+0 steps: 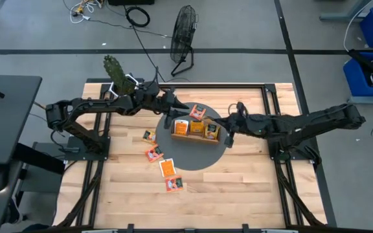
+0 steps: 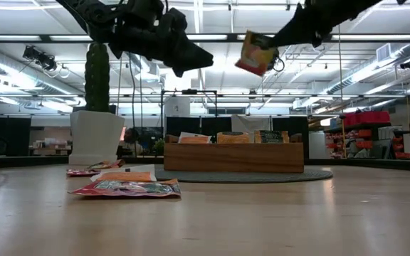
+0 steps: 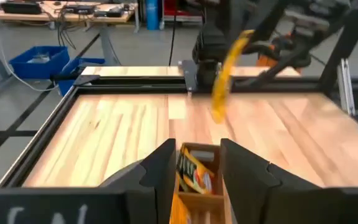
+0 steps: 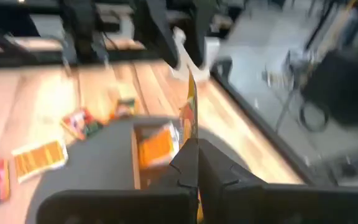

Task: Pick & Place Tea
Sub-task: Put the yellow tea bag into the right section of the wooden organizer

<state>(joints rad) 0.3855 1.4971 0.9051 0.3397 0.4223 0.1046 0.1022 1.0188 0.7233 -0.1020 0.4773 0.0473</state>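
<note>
The right gripper (image 2: 262,51) hangs high over the right end of the wooden tray (image 2: 233,157). Its jaws are pinching 1 orange tea bag (image 2: 255,54), which dangles well above the table. In the right wrist view the bag (image 4: 191,118) shows thin, edge-on, between the pressed fingers (image 4: 185,163).

The left gripper (image 1: 171,101) waits in the air just past the far left side of the tray. Its jaws are spread and hold nothing.

Some tea bags already stand in the tray (image 1: 195,129). 4 loose tea bags (image 1: 167,167) lie on the table to the near left of it.

The step in hand looks like putting the held bag into the tray. To do it well, the right arm should line the bag up over a free slot, keep it hanging straight, go down slowly until its low edge is inside the walls, and only then let go. Dropping it from this high could make it flip out.
</note>
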